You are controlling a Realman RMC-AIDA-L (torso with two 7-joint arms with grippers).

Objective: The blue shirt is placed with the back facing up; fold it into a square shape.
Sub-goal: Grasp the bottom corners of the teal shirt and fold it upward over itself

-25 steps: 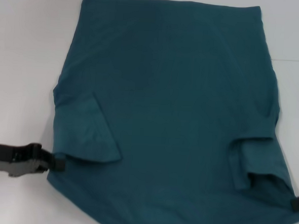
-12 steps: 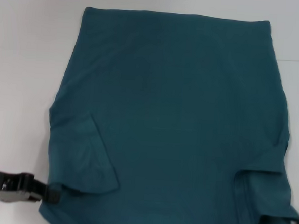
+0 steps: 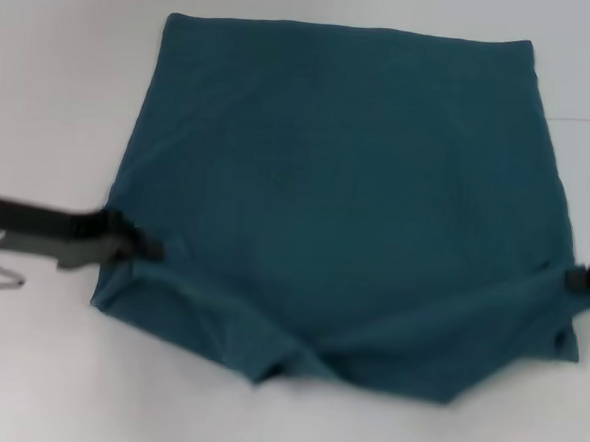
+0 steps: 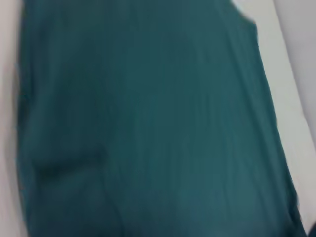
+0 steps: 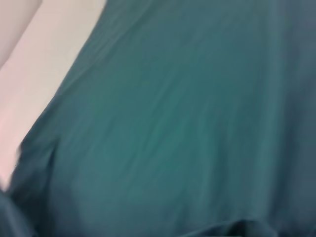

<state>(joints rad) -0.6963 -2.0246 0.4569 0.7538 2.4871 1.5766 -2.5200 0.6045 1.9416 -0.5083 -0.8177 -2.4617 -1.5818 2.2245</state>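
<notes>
White, bare tabletop (image 3: 44,386) carries the large plain dark teal-blue short-sleeved shirt of soft matte fabric (image 3: 347,184), which lies spread across its middle with the near edge doubled up into a loose, rumpled fold. It looks light, limp and fairly grippy; it should drape and crease wherever it goes unsupported, so the outer corners of the folded edge seem the sensible places to pinch, both sides lifted together. Both wrist views are filled by the fabric.

At the cloth's 9 o'clock edge the left claw (image 3: 138,247) sits against the fabric, apparently pinching it. At 3 o'clock the right claw (image 3: 575,279) touches the opposite edge, its fingers shut on the fabric.
</notes>
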